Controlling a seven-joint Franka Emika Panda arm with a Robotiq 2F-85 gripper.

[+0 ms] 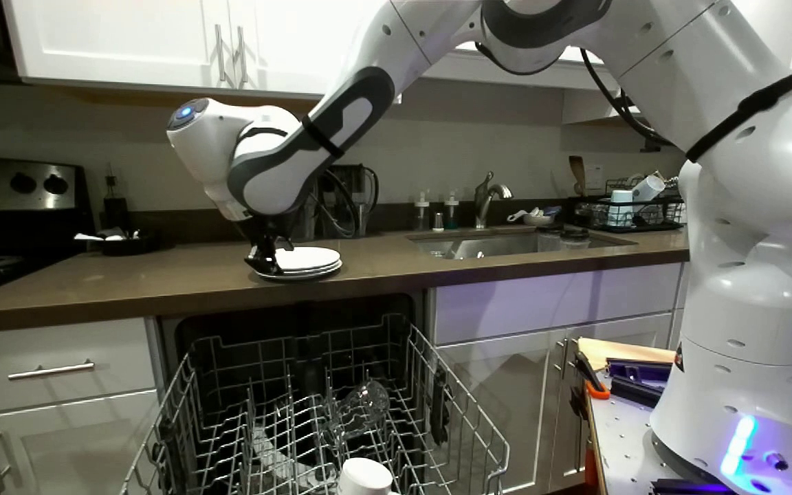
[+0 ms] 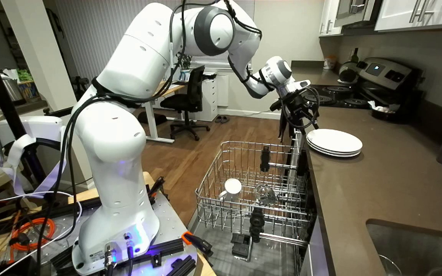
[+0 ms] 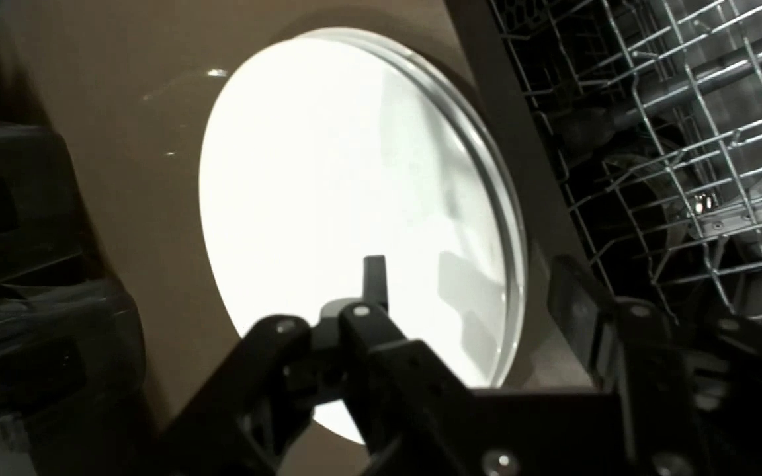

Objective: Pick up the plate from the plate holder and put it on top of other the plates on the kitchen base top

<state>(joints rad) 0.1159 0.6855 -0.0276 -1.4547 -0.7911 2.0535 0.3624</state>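
Plate [image 3: 341,192], a smooth white disc, lies atop the other plates [image 3: 516,264], their thin curved rims showing, on the satiny brown worktop [image 2: 378,184]. The black gripper [image 3: 470,284] has its 2 fingers apart, 1 over the white face, 1 beyond the rim. Below, the gridded wire plate holder [image 1: 286,412] bears a white mug [image 1: 365,476] and clear glass [image 1: 368,402].

No txt I can read on my feeds. Label [image 2: 97,255] low on the arm base [image 2: 119,235]: print too sm. to make out. Stove display [image 2: 375,69], well apart from base: lit blue, too blurry to read.
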